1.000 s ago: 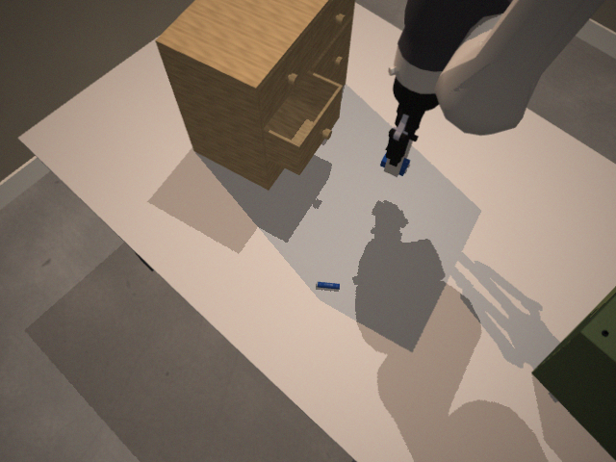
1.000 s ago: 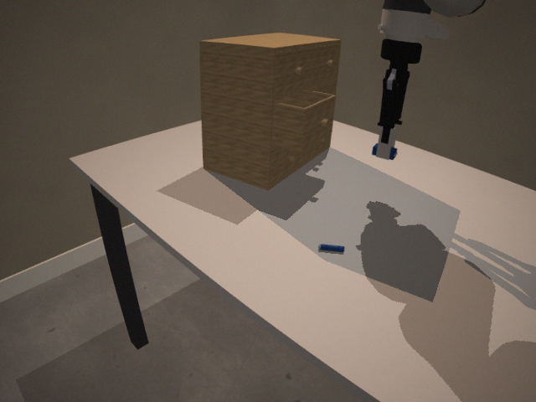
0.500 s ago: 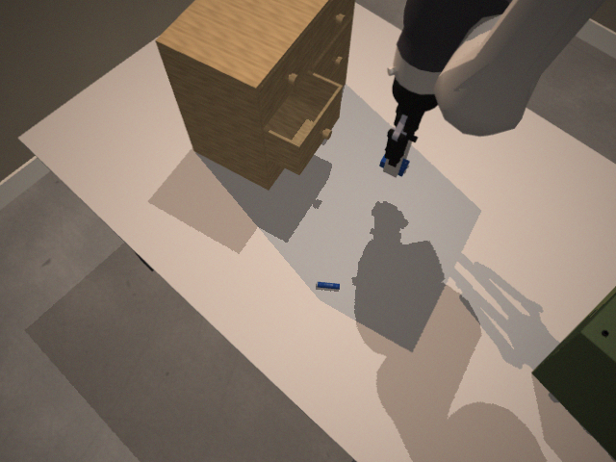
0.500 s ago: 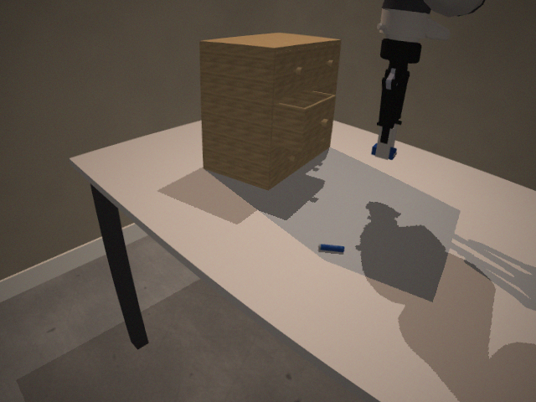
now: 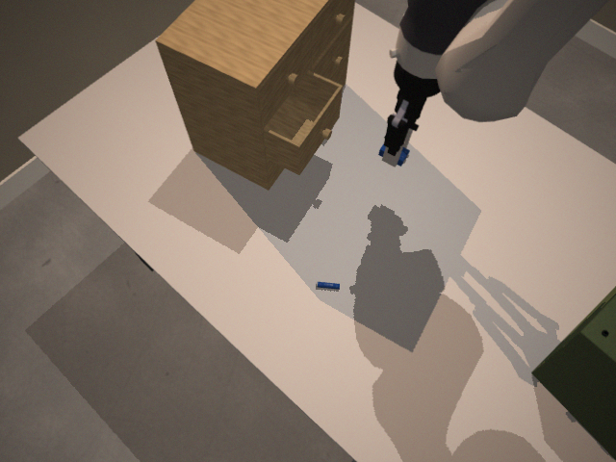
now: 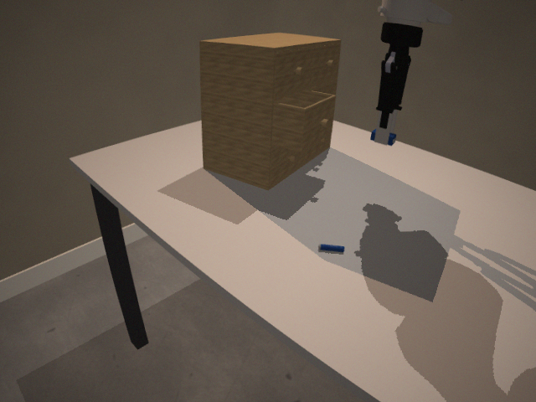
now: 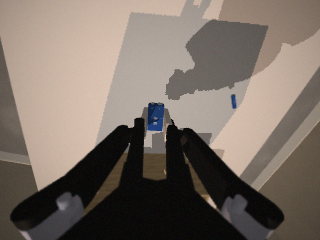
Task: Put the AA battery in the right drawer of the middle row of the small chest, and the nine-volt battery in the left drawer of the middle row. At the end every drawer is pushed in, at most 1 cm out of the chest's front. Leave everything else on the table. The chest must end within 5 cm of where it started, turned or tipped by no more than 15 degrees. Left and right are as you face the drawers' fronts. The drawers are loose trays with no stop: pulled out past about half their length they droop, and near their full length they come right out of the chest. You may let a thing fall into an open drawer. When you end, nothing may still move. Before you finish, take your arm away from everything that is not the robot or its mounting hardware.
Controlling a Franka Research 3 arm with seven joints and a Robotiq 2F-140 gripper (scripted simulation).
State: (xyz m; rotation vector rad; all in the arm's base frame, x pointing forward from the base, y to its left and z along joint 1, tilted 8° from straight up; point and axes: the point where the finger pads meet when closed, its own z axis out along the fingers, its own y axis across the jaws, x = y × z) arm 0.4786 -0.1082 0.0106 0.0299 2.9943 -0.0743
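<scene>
A black two-finger gripper [image 5: 394,155] hangs from a white robot arm [image 5: 490,60], fingers pointing straight down, raised above a pale beige table top [image 5: 522,164]. Its fingers are clenched on a small blue rectangular nine-volt battery [image 5: 393,153], which sits at the very fingertips. In the wrist view the battery [image 7: 155,117] shows a long side face, with small pale marks, facing up toward the camera; the long axis of that face runs away from the camera, along the line between the two fingers. The block's longest side is level.

To one side of the gripper, near it but apart, stands a small light-brown wooden chest of drawers [image 5: 233,54] with round wooden knobs. One middle-row drawer [image 5: 303,112] is pulled partly out, its open tray facing up, roughly level with the gripper's fingertips in the exterior view. The other drawers look pushed in.

Well away from the gripper, lower on the table and toward its near edge, a slim blue cylindrical AA battery [image 5: 327,285] lies flat on its side. Its long axis runs nearly level across the top view. It lies just beside the dark shadow cast by the arm.

A dark green box [image 5: 581,377] sits at the right edge of the top view, well apart from the gripper.
</scene>
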